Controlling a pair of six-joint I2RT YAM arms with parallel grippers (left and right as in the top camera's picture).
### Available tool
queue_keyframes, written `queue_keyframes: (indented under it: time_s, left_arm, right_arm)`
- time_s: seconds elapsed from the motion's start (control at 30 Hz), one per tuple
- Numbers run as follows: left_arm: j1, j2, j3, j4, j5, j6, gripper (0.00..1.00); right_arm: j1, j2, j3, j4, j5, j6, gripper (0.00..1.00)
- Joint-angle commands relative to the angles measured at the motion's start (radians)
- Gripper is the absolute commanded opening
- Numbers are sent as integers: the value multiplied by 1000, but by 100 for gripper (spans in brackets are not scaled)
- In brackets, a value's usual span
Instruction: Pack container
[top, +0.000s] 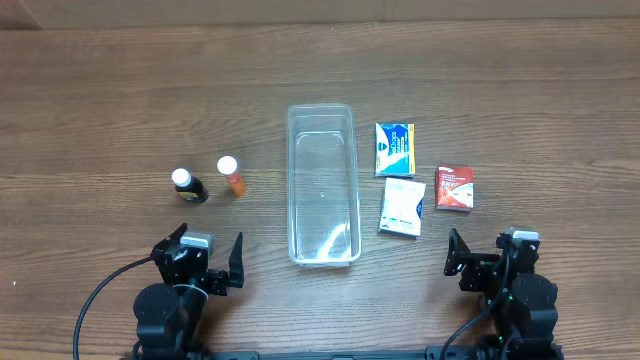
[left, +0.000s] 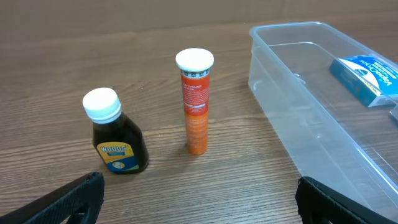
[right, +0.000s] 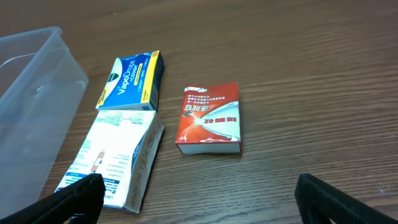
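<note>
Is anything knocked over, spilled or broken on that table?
Nothing stands out. The container sits empty and intact, the dark bottle and orange tube stand upright, capped, and the blue box, white box and red box lie flat. No spills.

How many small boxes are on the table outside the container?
3, all to the right of the container: the blue box farthest back, the white box just in front of it, and the red box farthest right. None appear hidden.
</note>
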Motion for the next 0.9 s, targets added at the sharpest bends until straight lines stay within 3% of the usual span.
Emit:
queue_keyframes:
  time_s: [0.0,0.53,0.7,0.87]
  left_arm:
    - [10,-10,-4,5,11,-14,100]
    - [10,-10,-4,5,11,-14,100]
    - [10,-10,-4,5,11,-14,100]
    - [10,-10,-4,5,11,-14,100]
  right_arm:
    - [-3,-12,-19,6,-3,1,100]
    - [-3,-12,-19,57,13,-1,100]
    - [-3,-12,-19,132,-144,3,100]
    - [-3,-11,-5,335,-359,179,100]
